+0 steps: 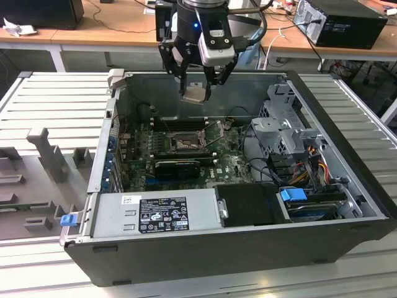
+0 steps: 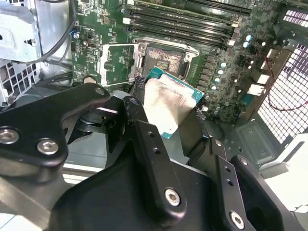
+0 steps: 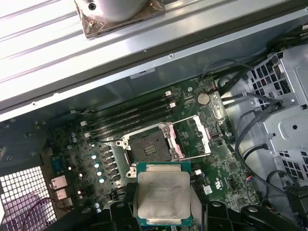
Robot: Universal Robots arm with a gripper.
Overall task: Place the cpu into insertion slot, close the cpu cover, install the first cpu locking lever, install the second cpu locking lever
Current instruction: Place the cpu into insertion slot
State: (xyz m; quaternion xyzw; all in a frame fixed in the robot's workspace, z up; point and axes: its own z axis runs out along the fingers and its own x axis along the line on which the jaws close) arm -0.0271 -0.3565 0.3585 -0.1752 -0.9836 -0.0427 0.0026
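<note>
1. End effector. The gripper [image 1: 197,88] is closed on the cpu [image 1: 193,95]. Its jaws are clamped against two opposite edges of the chip, and the tan-grey metal face is uncovered in both wrist views.

2. Location of the part. In the exterior view the cpu hangs at the upper centre of the frame, level with the far wall of the open computer case [image 1: 347,186] and well above the motherboard [image 1: 229,164]. It is not in contact with any other component.

3. Target. The insertion slot [image 1: 185,144] lies near the frame centre of the exterior view. Its dark socket is exposed. The cpu cover [image 3: 192,137] is swung open and rests just beside the slot.

4. Handling assessment. The cpu is judged light, thin and rigid, with smooth edges that may slip under a weak grip. Its underside and the socket contacts are presumed fragile. Hold by the edges only, as at present, and keep the chip level.
</note>
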